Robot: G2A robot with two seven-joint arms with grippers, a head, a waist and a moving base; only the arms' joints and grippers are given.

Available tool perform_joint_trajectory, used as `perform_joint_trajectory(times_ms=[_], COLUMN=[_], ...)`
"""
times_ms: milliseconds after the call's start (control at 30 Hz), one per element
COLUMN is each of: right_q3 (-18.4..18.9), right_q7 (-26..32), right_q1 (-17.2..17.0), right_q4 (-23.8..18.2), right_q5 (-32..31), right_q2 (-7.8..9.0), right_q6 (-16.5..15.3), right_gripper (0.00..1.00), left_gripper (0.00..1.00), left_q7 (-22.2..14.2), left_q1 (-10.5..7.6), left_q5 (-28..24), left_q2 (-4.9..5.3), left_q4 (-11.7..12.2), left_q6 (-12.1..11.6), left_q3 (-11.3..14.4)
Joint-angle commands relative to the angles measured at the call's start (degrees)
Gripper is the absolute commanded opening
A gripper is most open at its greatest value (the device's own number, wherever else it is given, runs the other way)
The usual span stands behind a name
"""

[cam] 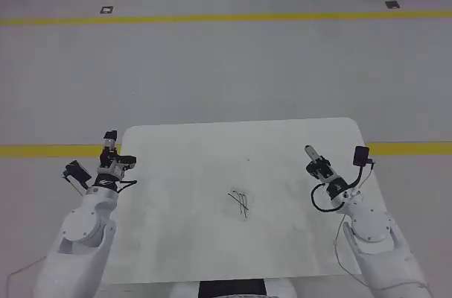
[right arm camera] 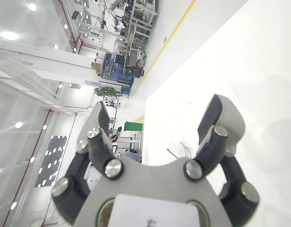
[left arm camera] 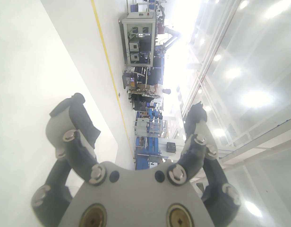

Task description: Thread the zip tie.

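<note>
While only my right arm hangs over the table (cam: pixel 211 149), my left gripper (cam: pixel 110 145) stands with its jaws spread wide and nothing between them; its wrist view shows the two dark fingertips far apart around open air (left arm camera: pixel 137 105). My right gripper (cam: pixel 311 154) is the same, jaws parted wide and holding nothing (right arm camera: pixel 157 102).

Seen from above and read from the table's middle, the left gripper sits toward 10 o'clock, at the tabletop's edge, and the right gripper toward 2 o'clock, inside the edge.

The zip ties (cam: pixel 240 203), a small loose bunch of thin dark strands, lie flat near the middle of the table, well apart from both grippers: at about 4 o'clock from my left gripper and about 8 o'clock from my right. How many there are I cannot tell.

On the floor a yellow line (cam: pixel 32 151) runs past the table at 9 and 3 o'clock.
</note>
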Motion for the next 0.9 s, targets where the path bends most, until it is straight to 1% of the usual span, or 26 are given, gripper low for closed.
perform_joint_trajectory(times_ms=[0, 33, 133, 200, 233, 300, 367, 667, 733, 800, 867], right_q3=[-0.2, -0.3, -2.0, -3.3, -4.2, -5.4, -6.4, -6.4, -7.1, -9.3, -11.4], right_q7=[0.5, 1.2, 6.5, 9.5, 11.9, 13.1, 14.9, 14.9, 15.9, 19.8, 23.1], right_q1=[0.3, 0.5, 2.7, 4.1, 5.0, 5.7, 5.8, 5.7, 6.2, 8.4, 9.9], right_q4=[-0.4, -0.6, 0.1, 0.6, 0.8, 1.2, 1.4, 1.4, 0.4, -0.4, -0.2], right_q5=[-0.8, -1.7, -11.1, -15.3, -18.1, -20.7, -22.0, -21.6, -23.0, -29.7, -34.6], right_q2=[0.04, 0.1, 0.6, 0.79, 0.93, 0.98, 1.03, 1.02, 1.08, 1.31, 1.43], right_q6=[-0.3, -0.5, -0.5, -0.3, -0.2, 0.0, 0.0, -0.3, -1.2, -1.9, -2.5], right_gripper=[1.0, 1.0, 1.0, 1.0, 1.0, 1.0, 1.0, 1.0, 1.0, 1.0, 1.0], left_gripper=[1.0, 1.0, 1.0, 1.0, 1.0, 1.0, 1.0, 1.0, 1.0, 1.0, 1.0], left_q7=[0.0, 0.0, 0.0, 0.0, 0.0, 0.0, 0.0, 0.0, 0.0, 0.0, 0.0], left_q1=[0.0, 0.0, 0.0, 0.0, 0.0, 0.0, 0.0, 0.0, 0.0, 0.0, 0.0], left_q5=[0.0, 0.0, 0.0, 0.0, 0.0, 0.0, 0.0, 0.0, 0.0, 0.0, 0.0], left_q2=[0.0, 0.0, 0.0, 0.0, 0.0, 0.0, 0.0, 0.0, 0.0, 0.0, 0.0], left_q4=[0.0, 0.0, 0.0, 0.0, 0.0, 0.0, 0.0, 0.0, 0.0, 0.0, 0.0], left_q6=[0.0, 0.0, 0.0, 0.0, 0.0, 0.0, 0.0, 0.0, 0.0, 0.0, 0.0], left_q3=[0.0, 0.0, 0.0, 0.0, 0.0, 0.0, 0.0, 0.0, 0.0, 0.0, 0.0])
